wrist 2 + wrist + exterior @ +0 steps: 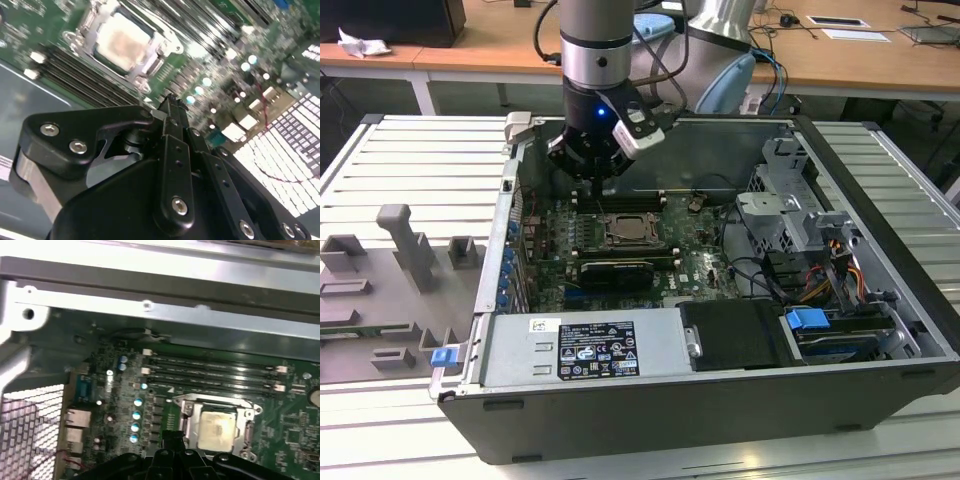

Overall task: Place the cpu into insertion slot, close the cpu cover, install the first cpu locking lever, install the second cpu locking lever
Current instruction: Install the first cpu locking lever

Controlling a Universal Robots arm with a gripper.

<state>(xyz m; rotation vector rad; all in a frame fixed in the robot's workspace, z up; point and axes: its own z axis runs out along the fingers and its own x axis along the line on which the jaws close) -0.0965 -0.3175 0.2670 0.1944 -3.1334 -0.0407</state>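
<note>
A black robot claw (pixel 601 183) hangs from a grey arm (pixel 595 40) inside an open computer case (pixel 880 260). Its fingers are drawn together at the tips and hold nothing. In the second wrist view the joined tips (pixel 170 101) point down at a green circuit board (pixel 20 30), above it and not touching it.

Near the claw, on the side closer to the exterior camera, lies the socket (pixel 646 240). The square chip (pixel 628 229) sits flat in it, its pale metal top facing up. In both wrist views the chip (pixel 122 41) (pixel 216 429) shows through the square opening of a thin silvery metal frame (pixel 210 402), which lies down around it. I cannot tell how the locking levers stand.

Beyond the socket, long dark memory slots (pixel 210 372) run side by side across the board. A silver box with a label (pixel 590 345) fills the case's near edge. The case rests on a slatted metal desk (pixel 410 150), with grey moulded blocks (pixel 410 245) at the exterior view's left.
</note>
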